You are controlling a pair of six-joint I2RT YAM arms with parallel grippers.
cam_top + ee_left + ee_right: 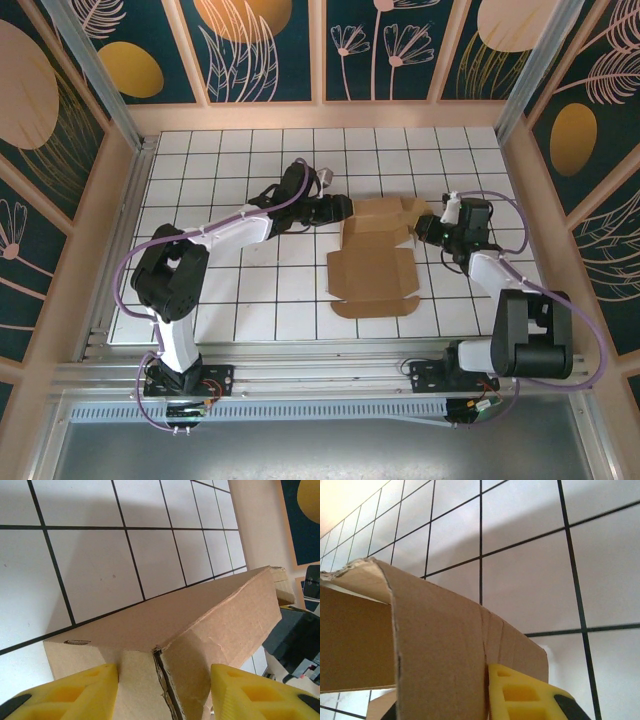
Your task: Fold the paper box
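A white gridded worktop [200, 180] carries the paper box [375, 265], a brown cardboard piece lying right of centre. Its near half lies flat toward the worktop's near edge and its far half is folded up into walls. The left gripper [345, 208] meets the box's far left corner. In the left wrist view its yellow fingers [75, 692] sit either side of a raised cardboard wall [200, 625] and appear to clamp it. The right gripper [425, 228] is at the far right corner. One yellow finger [520, 695] rests against a curved flap [440, 645]. Its partner is hidden, so I cannot tell whether it grips.
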